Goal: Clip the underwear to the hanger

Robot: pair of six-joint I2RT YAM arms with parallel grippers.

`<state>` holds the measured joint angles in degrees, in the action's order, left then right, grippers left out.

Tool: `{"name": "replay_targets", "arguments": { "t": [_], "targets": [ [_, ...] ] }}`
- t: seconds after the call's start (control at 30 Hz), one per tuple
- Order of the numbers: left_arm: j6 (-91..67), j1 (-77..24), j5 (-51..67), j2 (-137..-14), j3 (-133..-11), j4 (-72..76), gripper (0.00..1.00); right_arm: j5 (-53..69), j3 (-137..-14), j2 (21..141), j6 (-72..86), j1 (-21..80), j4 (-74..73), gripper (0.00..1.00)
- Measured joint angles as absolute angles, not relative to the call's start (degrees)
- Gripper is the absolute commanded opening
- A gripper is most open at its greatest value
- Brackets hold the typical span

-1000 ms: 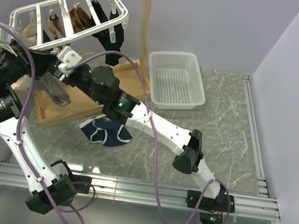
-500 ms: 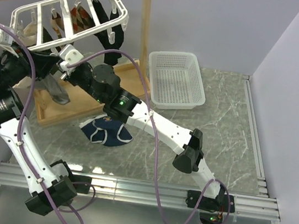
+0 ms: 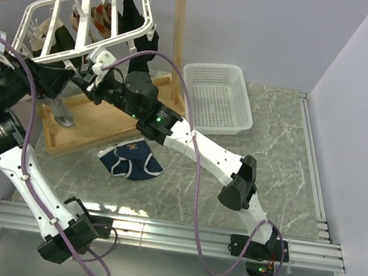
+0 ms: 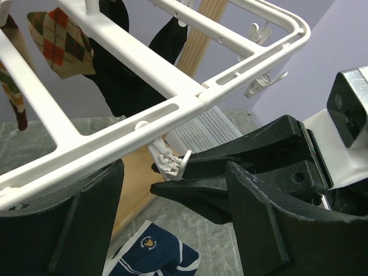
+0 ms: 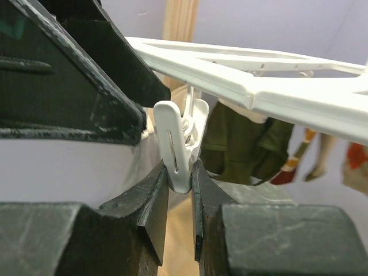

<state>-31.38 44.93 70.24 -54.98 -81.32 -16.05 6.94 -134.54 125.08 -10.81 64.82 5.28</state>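
The right gripper (image 5: 180, 179) has its jaws pressed onto a white clip (image 5: 175, 144) that dangles from the hanger (image 5: 287, 92), pinching it by its lower end. The left gripper (image 4: 173, 172) stands just under the same hanger bar with its jaws spread wide, holding nothing; the pinched clip and the right fingertips sit in the gap between them.

The right arm stretches from its base in a long diagonal to the hanger's underside. The left arm rises beside the hanger, bent at the elbow, its wrist turned in towards the clip.

The underwear (image 3: 129, 161) lies crumpled on the marble table, below the hanger and under the right arm, gripped by neither.

Black garments (image 3: 129, 14) and an argyle sock (image 4: 60, 43) are clipped on the hanger's far side. An olive cloth (image 5: 241, 138) hangs beyond the clip. A white basket (image 3: 217, 98) sits past the hanger's wooden post (image 3: 178, 41).
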Motion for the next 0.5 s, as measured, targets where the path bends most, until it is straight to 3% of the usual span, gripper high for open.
{"name": "replay_targets", "arguments": {
  "t": [0.5],
  "targets": [
    [-31.9, 45.9, 71.9, -56.2, -81.8, -17.7, 0.78, 12.3, -134.6, 124.8, -4.0, 63.8, 5.3, 0.00]
  ]
}}
